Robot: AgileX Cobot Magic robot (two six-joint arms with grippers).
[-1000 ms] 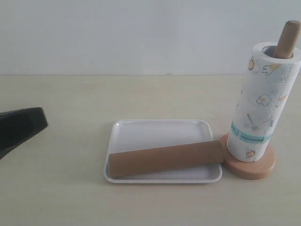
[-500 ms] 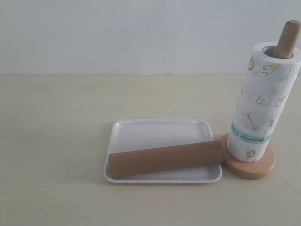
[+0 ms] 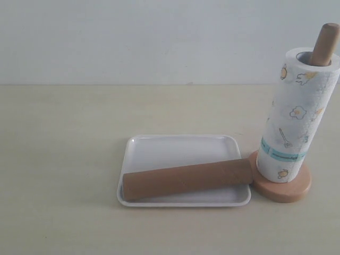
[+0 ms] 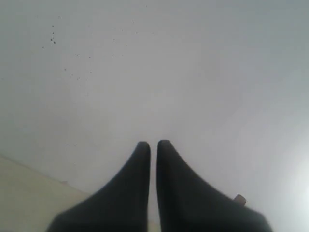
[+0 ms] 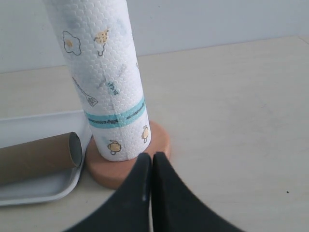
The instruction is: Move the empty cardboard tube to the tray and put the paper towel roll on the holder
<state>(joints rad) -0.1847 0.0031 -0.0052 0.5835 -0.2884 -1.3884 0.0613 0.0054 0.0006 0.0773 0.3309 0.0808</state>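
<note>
The brown cardboard tube lies across the front of the white tray, one end poking over the rim toward the holder. The paper towel roll stands upright on the wooden holder, with the post's top sticking out above it. Neither gripper shows in the exterior view. My right gripper is shut and empty, just short of the holder's base, with the roll and the tube's open end ahead of it. My left gripper is shut and empty, facing a blank wall.
The tray and holder stand close together on a pale wooden tabletop. A plain white wall rises behind the table.
The left arm's dark shape at the exterior view's left edge has withdrawn out of sight. Tube, tray, roll and holder have not moved.
</note>
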